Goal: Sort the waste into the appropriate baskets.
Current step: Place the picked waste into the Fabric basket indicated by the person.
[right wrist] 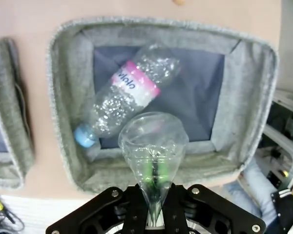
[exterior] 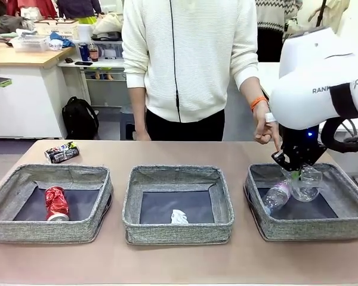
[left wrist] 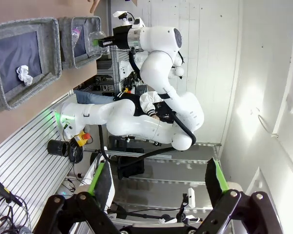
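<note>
Your right gripper point(right wrist: 154, 195) pinches the clear crushed plastic bottle point(right wrist: 154, 146) above the right basket point(right wrist: 244, 97), where the small pink-labelled bottle point(right wrist: 124, 97) lies; your left gripper point(left wrist: 158, 183) stands spread.

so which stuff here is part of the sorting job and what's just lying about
Job:
- red can
- paper ball
- pink-label bottle
- crushed clear bottle
- dark can on table
- three grey baskets

Lying about:
- black backpack
- cluttered shelves
</note>
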### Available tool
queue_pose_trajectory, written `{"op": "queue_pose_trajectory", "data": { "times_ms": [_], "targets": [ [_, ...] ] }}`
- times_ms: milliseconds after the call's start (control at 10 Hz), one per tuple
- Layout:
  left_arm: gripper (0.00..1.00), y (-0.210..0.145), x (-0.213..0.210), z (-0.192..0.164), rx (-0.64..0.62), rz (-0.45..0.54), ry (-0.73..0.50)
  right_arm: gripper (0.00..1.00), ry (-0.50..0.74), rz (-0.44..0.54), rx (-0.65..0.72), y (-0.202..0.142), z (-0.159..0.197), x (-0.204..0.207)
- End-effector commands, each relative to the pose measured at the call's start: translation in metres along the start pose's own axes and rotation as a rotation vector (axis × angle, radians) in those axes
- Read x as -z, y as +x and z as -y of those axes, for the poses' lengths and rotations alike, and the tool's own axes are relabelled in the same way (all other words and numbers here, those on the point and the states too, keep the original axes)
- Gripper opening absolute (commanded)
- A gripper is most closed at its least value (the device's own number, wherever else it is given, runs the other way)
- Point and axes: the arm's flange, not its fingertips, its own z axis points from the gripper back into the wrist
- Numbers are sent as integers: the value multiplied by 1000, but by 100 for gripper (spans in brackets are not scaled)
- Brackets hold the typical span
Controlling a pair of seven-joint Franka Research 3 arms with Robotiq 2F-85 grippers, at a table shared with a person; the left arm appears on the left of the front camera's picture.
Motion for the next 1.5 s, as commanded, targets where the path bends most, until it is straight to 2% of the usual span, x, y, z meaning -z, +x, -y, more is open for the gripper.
{"op": "queue_pose_trajectory", "data": {
  "times_ms": [0, 100, 200, 400, 500, 700, 900, 1000, 1100, 1200, 1400],
  "targets": [
    [100, -2, 1, 0, 18, -4, -21, 42, 7, 24, 11, 2, 3, -9],
    [100, -2, 1, 0, 18, -4, -21, 59, 11, 21, 15, 2, 3, -8],
    [100, -2, 1, 0, 18, -4, -21, 100, 19, 19, 20, 3, 2, -9],
    [100, -2, 1, 0, 18, -4, -21, 100, 25, 24, 21, 2, 2, -10],
    [100, -2, 1, 0, 18, -4, -21, 82, 23, 26, 18, 1, 2, -9],
    [100, -2, 1, 0, 18, -4, -21, 100, 48, 37, 8, 2, 2, -12],
    [100, -2, 1, 0, 18, -4, -21, 100, 119, 29, -11, 5, -3, -15],
    [100, -2, 1, 0, 18, -4, -21, 100, 198, 20, -15, 6, -4, -19],
    [100, -2, 1, 0, 18, -4, -21, 100, 354, -45, -1, 2, -5, -30],
    [100, -2, 1, 0, 18, -4, -21, 100, 566, -22, -25, -16, -5, -57],
    [100, -2, 1, 0, 18, -4, -21, 100, 885, 154, -143, -62, 3, -100]
  ]
}}
